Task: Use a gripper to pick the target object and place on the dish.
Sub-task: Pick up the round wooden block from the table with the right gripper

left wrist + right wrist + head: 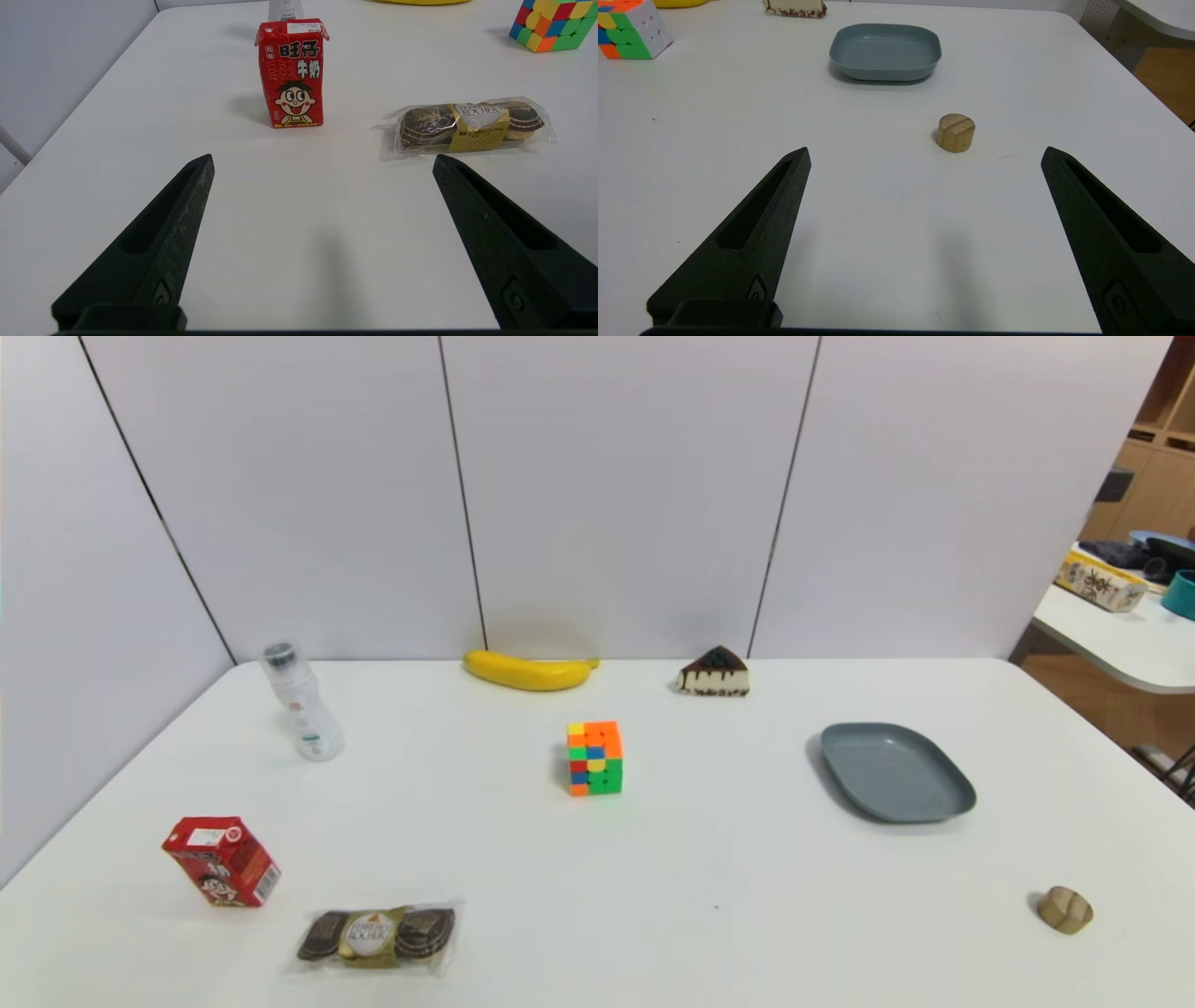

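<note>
In the head view, the wooden puck [1065, 910] sits upright on the white table [597, 877] at lower right of the frame (a groove runs across its top), near the blue-grey dish [898, 773], which lies at right, a little higher in the frame. The right gripper [926, 156] hovers above the table, its jaws wide apart with nothing between them. The left gripper [323, 161] is over the table near the red milk carton [221, 861], at lower left in the head view, its jaws also apart and empty.

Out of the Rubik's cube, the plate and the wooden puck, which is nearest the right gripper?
The wooden puck: it sits just beyond the right gripper's open fingertips, the others farther off.
</note>
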